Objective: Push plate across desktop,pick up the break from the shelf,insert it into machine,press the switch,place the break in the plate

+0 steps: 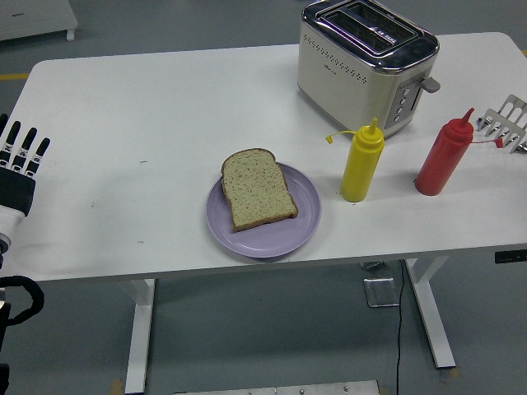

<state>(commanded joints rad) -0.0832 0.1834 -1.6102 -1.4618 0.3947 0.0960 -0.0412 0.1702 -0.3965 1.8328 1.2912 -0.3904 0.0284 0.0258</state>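
Note:
A slice of brown bread [257, 189] lies flat on a lilac plate [300, 226] near the table's front edge, at the middle. The silver toaster [366, 62] stands at the back right with its two slots showing no bread and its lever on the right side. A metal toast rack [506, 122] sits at the right edge, partly cut off. My left hand [18, 160] hovers at the far left edge of the table, fingers straight and spread, holding nothing, far from the plate. My right hand does not show.
A yellow squeeze bottle [362, 162] and a red squeeze bottle [445, 154] stand upright between the plate and the rack, in front of the toaster. The white table [148, 123] is bare on its left half.

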